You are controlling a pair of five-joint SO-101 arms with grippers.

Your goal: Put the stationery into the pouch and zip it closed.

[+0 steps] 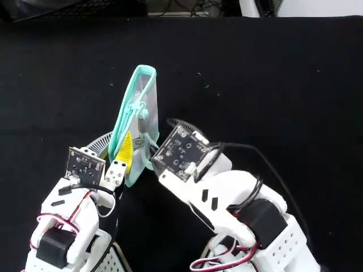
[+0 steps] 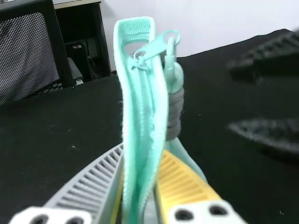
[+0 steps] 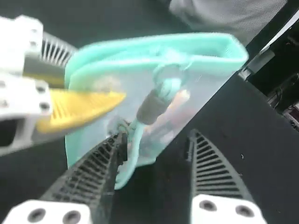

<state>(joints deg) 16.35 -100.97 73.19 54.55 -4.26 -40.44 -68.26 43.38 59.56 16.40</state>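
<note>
A mint-green pouch (image 1: 137, 110) with a clear side is held up above the black table. My left gripper (image 1: 121, 146) is shut on the pouch's near end (image 2: 140, 154), a grey finger (image 2: 88, 186) on one side and a yellow finger (image 2: 180, 184) on the other. The zip slider (image 2: 140, 58) sits partway along the zip, and its pull cord with a grey bead (image 3: 154, 105) hangs down the clear side. My right gripper (image 3: 158, 137) is open beside the pouch's lower edge, close to the cord. Blurred items (image 3: 180, 100) show through the clear side.
Black cloth (image 1: 272, 85) covers the whole table, with free room to the far side and right. The two arms stand close together at the near edge. A dark mesh chair (image 2: 25, 46) and a desk stand beyond the table.
</note>
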